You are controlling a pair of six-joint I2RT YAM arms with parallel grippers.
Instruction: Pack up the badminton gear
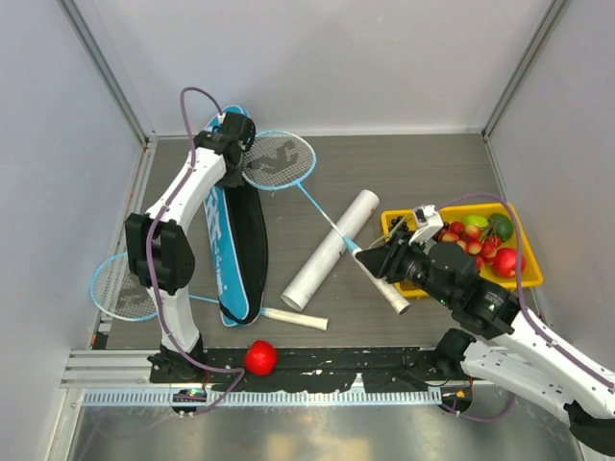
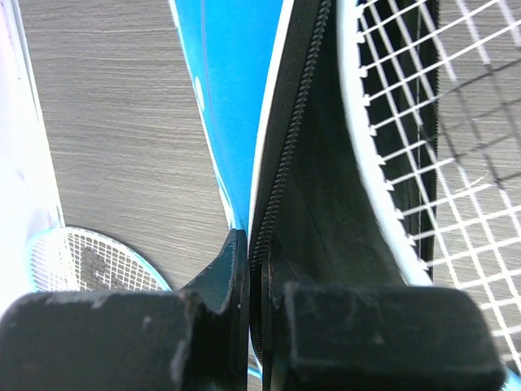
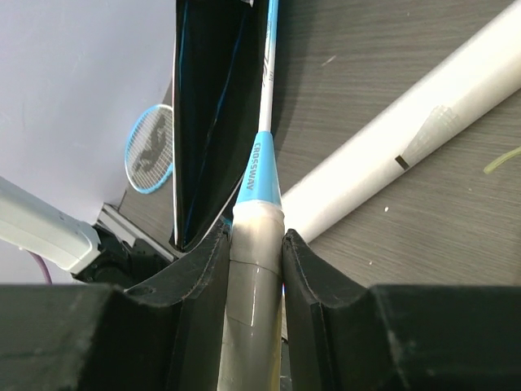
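Badminton gear lies mostly outside the bag [image 1: 223, 240], so I judge the packing to be at an early step. Left claw [image 1: 233, 134] is pressed together on the bag's edge beside the zipper [image 2: 293, 138], at the far end, and seems to hold the mouth up. Right claw [image 1: 377, 261] pinches the pale handle of one racket [image 1: 279, 159]. The racket's head lies just right of the left claw, against the black opening, and as far as I can tell it is not inside. Second racket [image 1: 123, 286] lies flat, well to the left of the right claw, with its shaft passing under the bag. Tube [image 1: 332, 252] lies just beside the right claw, under the held racket's shaft. No shuttlecock shows in any view. What is left, I think, is both rackets, the tube and the closing. Only the top view shows the tray [image 1: 527, 274] and the ball [image 1: 259, 357]. The left wrist view shows the zipper teeth and the pinch on the bag's edge. The right wrist view shows the handle seated firmly between the pads.
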